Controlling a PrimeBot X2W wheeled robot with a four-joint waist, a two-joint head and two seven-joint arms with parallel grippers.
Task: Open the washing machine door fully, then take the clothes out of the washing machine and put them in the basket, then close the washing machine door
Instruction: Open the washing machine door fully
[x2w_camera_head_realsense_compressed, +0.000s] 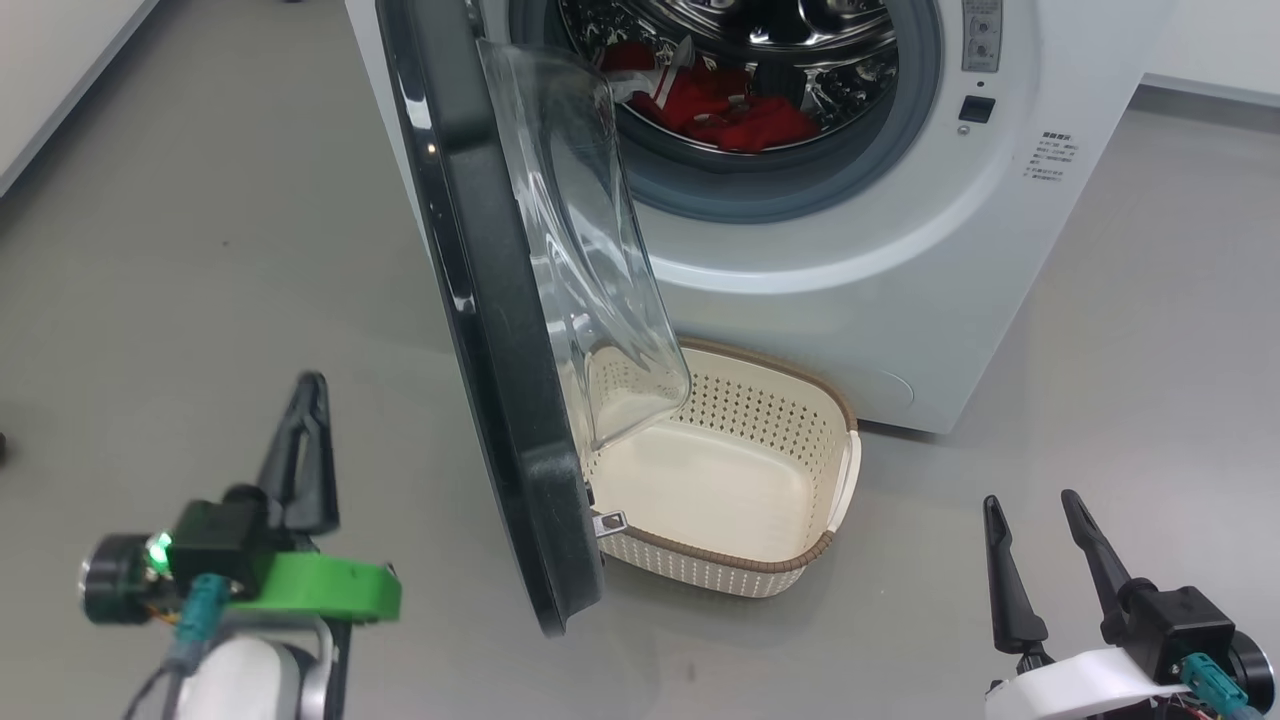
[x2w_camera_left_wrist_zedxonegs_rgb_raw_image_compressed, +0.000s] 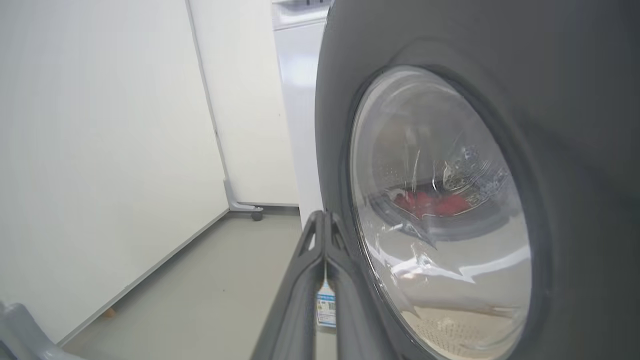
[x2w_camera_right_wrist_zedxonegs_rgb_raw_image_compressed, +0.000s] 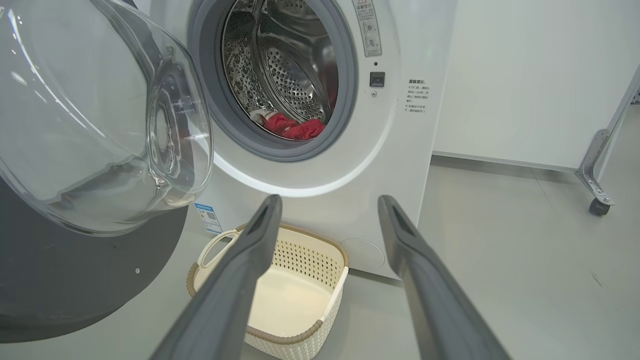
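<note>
washing machine door (x2w_camera_head_realsense_compressed: 480, 300) stands just right of the closed left hand (x2w_camera_head_realsense_compressed: 312, 388).

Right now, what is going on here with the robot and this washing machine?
A two-armed robot is unloading the washing machine. The washing machine door stands part open; the left gripper, shut on nothing, is beside its outer face. The right gripper hangs open on the other side. The clothes lie in the drum, and the basket on the floor is empty.
</note>
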